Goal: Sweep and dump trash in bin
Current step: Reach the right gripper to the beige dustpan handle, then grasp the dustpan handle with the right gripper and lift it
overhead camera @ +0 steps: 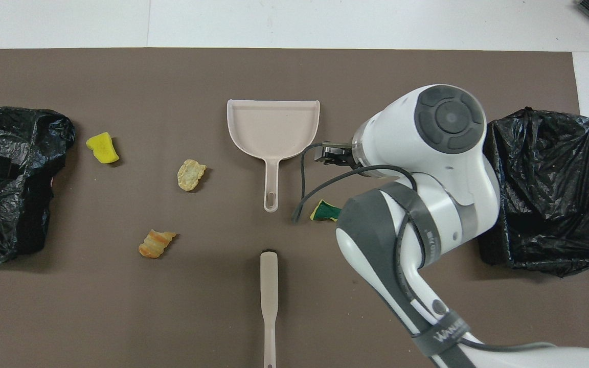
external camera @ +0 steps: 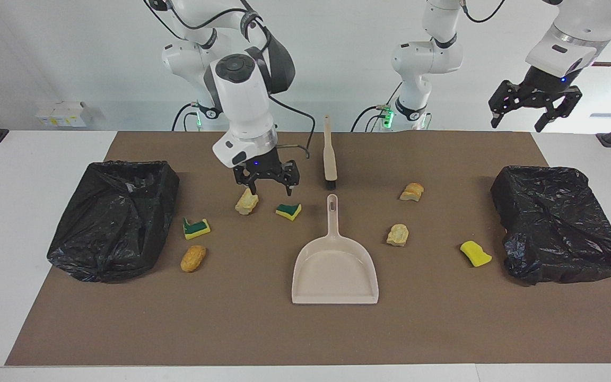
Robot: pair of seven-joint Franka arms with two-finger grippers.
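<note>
Several trash scraps lie on the brown mat point(external camera: 263, 329). My right gripper point(external camera: 269, 187) hangs open and holds nothing, well above the mat between a tan chunk point(external camera: 246, 201) and a green-and-yellow sponge piece point(external camera: 288, 211) point(overhead camera: 326, 210). Toward the right arm's end lie another green-and-yellow sponge point(external camera: 196, 227) and an orange-brown nugget point(external camera: 193, 258). Toward the left arm's end lie a bread-like chunk point(external camera: 411, 191) point(overhead camera: 156, 243), a tan chunk point(external camera: 398, 234) point(overhead camera: 190, 174) and a yellow sponge point(external camera: 475, 253) point(overhead camera: 103, 147). My left gripper point(external camera: 518, 123) waits open, high above the mat's corner at its own end.
A black-bagged bin point(external camera: 114, 217) point(overhead camera: 550, 189) stands at the right arm's end and another point(external camera: 557, 223) point(overhead camera: 8, 179) at the left arm's end. The beige dustpan point(external camera: 335, 265) point(overhead camera: 273, 125) lies mid-mat. The beige brush point(external camera: 329, 156) point(overhead camera: 269, 291) lies nearer the robots.
</note>
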